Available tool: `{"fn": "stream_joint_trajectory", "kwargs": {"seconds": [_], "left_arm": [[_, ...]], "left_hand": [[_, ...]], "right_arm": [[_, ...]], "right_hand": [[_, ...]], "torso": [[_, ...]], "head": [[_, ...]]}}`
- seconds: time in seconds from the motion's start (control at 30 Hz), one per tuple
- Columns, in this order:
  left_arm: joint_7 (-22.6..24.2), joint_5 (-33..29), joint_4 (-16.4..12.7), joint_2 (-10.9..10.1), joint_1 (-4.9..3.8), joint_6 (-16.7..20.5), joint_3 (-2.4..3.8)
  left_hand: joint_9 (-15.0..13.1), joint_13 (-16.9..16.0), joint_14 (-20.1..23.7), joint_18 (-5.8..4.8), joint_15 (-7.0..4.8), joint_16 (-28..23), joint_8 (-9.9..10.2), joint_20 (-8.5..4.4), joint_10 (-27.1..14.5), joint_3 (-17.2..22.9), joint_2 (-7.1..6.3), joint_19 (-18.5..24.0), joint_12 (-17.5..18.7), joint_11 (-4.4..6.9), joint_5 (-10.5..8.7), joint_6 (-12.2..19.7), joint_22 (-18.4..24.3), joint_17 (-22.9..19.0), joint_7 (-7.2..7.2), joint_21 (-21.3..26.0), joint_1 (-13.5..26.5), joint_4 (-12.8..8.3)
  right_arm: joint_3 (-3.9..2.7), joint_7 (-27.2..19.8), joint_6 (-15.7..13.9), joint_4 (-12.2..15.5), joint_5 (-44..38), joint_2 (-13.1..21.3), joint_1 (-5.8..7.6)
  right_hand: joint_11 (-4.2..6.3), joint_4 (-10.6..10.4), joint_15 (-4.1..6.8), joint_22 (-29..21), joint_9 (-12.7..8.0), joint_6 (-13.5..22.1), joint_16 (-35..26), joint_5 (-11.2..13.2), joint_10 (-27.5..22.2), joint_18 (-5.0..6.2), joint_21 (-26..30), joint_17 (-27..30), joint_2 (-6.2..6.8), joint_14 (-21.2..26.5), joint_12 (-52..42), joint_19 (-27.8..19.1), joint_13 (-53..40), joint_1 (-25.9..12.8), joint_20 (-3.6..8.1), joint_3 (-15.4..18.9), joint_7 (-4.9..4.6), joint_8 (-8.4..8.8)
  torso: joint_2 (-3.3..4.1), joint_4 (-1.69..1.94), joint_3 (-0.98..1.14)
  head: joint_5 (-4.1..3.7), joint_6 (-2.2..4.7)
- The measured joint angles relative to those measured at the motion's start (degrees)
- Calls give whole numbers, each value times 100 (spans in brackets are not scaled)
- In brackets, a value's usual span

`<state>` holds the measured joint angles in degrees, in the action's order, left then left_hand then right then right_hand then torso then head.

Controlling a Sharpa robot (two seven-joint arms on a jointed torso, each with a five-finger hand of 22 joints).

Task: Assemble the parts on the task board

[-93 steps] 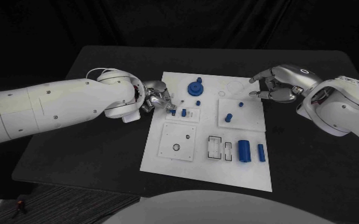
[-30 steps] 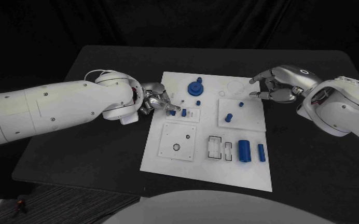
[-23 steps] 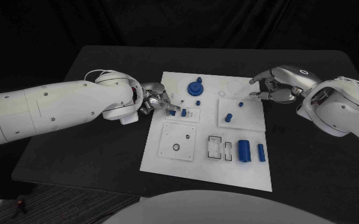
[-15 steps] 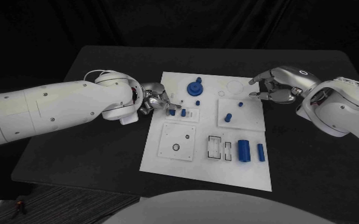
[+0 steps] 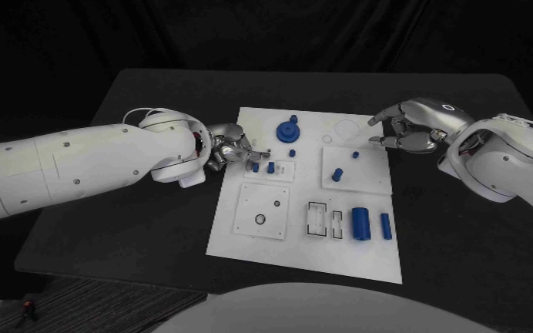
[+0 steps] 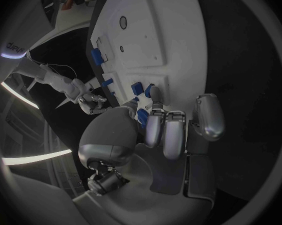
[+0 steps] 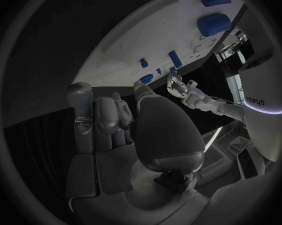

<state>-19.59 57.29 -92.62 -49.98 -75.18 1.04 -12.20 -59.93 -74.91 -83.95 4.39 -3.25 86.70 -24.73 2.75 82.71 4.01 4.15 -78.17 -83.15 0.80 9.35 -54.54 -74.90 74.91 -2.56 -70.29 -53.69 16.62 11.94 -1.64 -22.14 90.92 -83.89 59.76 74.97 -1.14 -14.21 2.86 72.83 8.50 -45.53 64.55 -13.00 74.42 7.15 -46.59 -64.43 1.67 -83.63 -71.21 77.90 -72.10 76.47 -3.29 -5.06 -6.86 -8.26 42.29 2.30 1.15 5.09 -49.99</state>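
At frame centre I see the flat white rectangular task board (image 5: 291, 252) bearing small blue plastic parts (image 5: 361, 223); left hand (image 5: 230, 150) and right hand (image 5: 409, 131) curl at its edges, grasp undeterminable.

Dim scene, black surround, fisheye-bent wrist views

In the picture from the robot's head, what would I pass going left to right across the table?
Left arm → left robot hand → blue round part on the task board → right robot hand → right arm.
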Motion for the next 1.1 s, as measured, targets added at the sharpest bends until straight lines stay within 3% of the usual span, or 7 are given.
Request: {"fn": "stream_joint_trajectory", "kwargs": {"seconds": [0.43, 0.67, 0.73, 0.8, 1.0, 1.1], "left_arm": [[27, 5, -16, -27, 1, 93, 0], [27, 7, -73, -137, -30, 185, -3], [30, 7, -92, -178, -110, 219, -11], [42, 7, -98, -219, -251, 267, -10], [201, 9, 22, -222, -666, 415, 1], [441, 11, 181, -131, -807, 501, 5]], "left_hand": [[-10, 0, 0, 0, 0, 0, -56, 0, 20, -77, 147, 0, 0, 20, 427, 20, 0, 0, 21, 22, -153, -17], [-32, 0, -9, -1, -34, 27, -130, -21, 45, -131, 74, -61, -45, 45, 535, 20, 0, 0, 20, -7, -355, -41], [-48, 0, 1, -1, -43, 49, -145, -30, 61, -165, 31, -71, -51, 61, 535, 20, 0, 0, 21, -15, -437, -42], [-67, 0, 1, -1, -44, 49, -189, -10, 82, -203, -27, -92, -75, 82, 524, 42, 0, 0, 42, -39, -495, -34], [-128, 0, 1, -1, -43, 90, -279, -30, 82, -319, -113, -112, -75, 82, 260, 95, 0, 0, 47, -39, -783, -88], [-215, 0, 1, -1, -43, 85, -336, -15, 34, -381, -159, -97, -31, 42, 162, 403, 0, 0, 1, 35, -1166, -191]], "right_arm": [[1, 7, 0, -7, 9, -6, -1], [1, 9, -7, 3, 11, 15, -1], [1, 9, -11, 8, 12, 22, -1], [-1, 9, -16, 15, 13, 26, -1], [-1, 6, -44, 27, 15, 40, -1], [0, 2, -68, 28, 19, 45, -1]], "right_hand": [[0, -17, 0, 0, -14, 0, 0, -59, 0, 0, 33, 0, -46, 0, 0, 0, 6, 0, 0, -17, 0, 0], [0, -33, 0, 0, -21, 0, 0, -93, 0, 0, 33, 0, -56, 0, 0, 0, 12, -10, 0, -33, 0, 0], [0, -33, 0, 0, -21, 0, 0, -93, 0, 0, 33, 0, -56, 0, 0, 0, 11, -10, 0, -33, 0, 0], [0, -33, 0, 0, -21, 0, 0, -93, 0, 1, 33, 0, -56, 0, 0, 0, 11, -11, 0, -33, 0, 0], [0, -50, 0, 4, -27, 0, 0, -116, 0, 0, 33, -7, -87, 0, 0, 0, 11, -42, 0, -50, 0, 0], [0, -54, 0, 10, -26, 0, 0, -116, 0, 1, 33, -23, -87, 0, 19, 0, 21, -42, 0, -46, 0, 0]], "torso": [[7, -1, -2], [8, 8, 1], [8, 9, 1], [8, 10, 1], [11, 9, -1], [13, 6, -4]], "head": [[11, 0], [-40, 0], [-44, 0], [-45, 0], [-56, 0], [-61, 0]]}}
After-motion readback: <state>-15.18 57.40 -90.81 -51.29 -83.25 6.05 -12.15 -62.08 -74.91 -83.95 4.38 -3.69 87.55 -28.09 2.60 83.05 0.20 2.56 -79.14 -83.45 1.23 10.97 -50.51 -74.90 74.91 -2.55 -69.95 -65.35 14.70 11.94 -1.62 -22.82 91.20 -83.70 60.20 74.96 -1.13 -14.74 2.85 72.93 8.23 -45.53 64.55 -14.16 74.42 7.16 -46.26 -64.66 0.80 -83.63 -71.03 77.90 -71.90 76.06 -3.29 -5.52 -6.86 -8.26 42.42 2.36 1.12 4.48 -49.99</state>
